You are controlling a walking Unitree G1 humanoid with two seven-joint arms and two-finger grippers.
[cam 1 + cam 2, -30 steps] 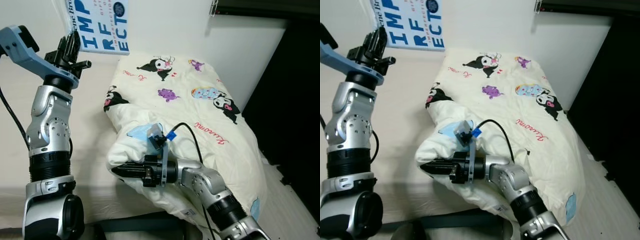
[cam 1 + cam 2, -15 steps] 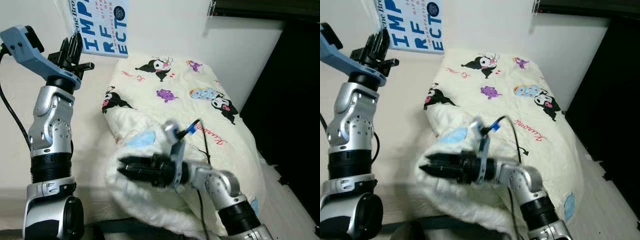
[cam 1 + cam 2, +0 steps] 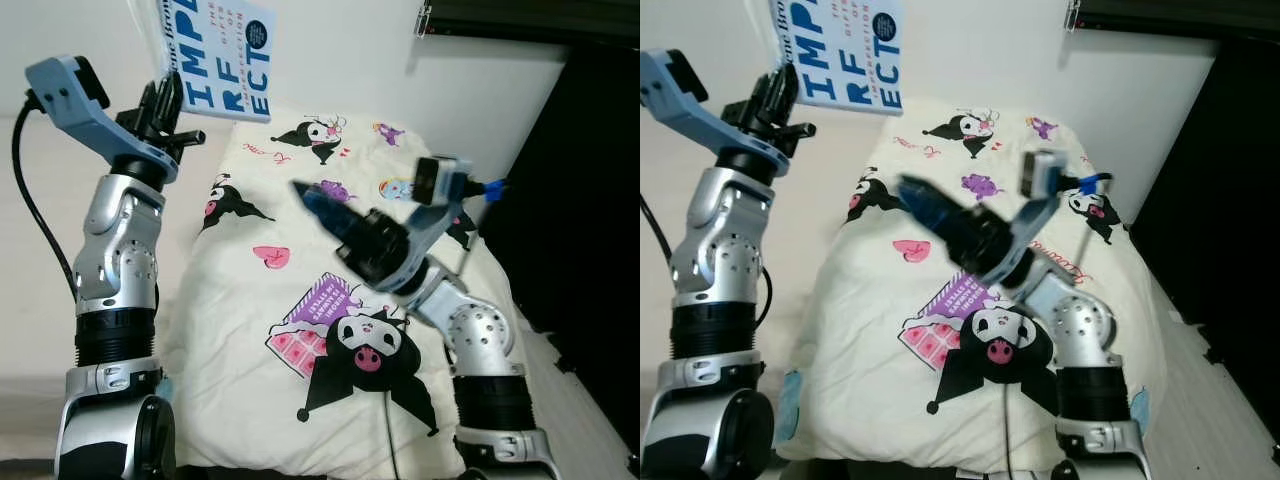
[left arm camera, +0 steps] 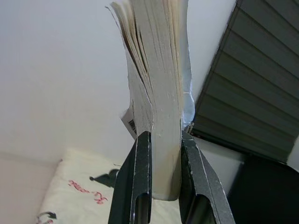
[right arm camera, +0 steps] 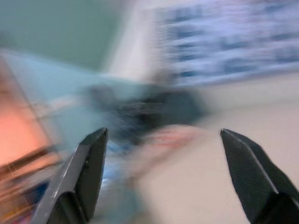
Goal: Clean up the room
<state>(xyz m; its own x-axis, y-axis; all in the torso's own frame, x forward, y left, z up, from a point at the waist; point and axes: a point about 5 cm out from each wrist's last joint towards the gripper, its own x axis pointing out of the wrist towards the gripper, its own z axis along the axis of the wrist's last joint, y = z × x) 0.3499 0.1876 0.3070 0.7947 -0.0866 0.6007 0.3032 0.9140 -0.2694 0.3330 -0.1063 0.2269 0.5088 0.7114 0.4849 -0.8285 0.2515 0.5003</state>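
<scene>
Raised left gripper [image 4: 162, 154] clamps a book [image 3: 222, 55]; right gripper [image 5: 170, 175], wide apart, above the quilt [image 3: 300, 400].

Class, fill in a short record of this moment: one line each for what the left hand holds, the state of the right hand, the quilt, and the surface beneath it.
left hand: raised, shut on a paperback book with blue cover lettering
right hand: lifted above the quilt, fingers spread open, holding nothing
quilt: cream, cartoon-print, spread flat
surface: bed with a beige mattress against a white wall
</scene>
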